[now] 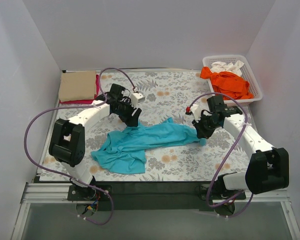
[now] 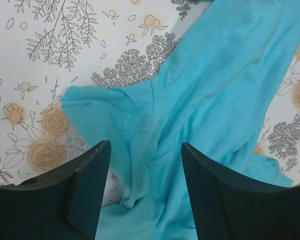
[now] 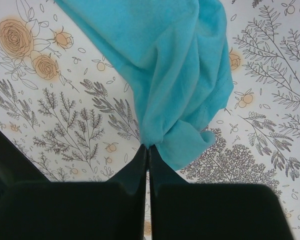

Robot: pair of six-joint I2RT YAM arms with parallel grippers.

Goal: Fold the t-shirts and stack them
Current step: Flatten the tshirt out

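Observation:
A turquoise-teal t-shirt lies crumpled and stretched across the middle of the floral table cloth. My right gripper is shut on its right end; in the right wrist view the fingertips pinch a bunch of the teal cloth. My left gripper is open above the shirt's upper left part; in the left wrist view the teal cloth lies between the spread fingers. A folded tan shirt lies on a magenta-red one at the back left. Orange and white shirts lie in the basket.
The white lattice basket stands at the back right corner. The floral table cloth covers the table. White walls close in the left, back and right. The arm bases sit at the near edge.

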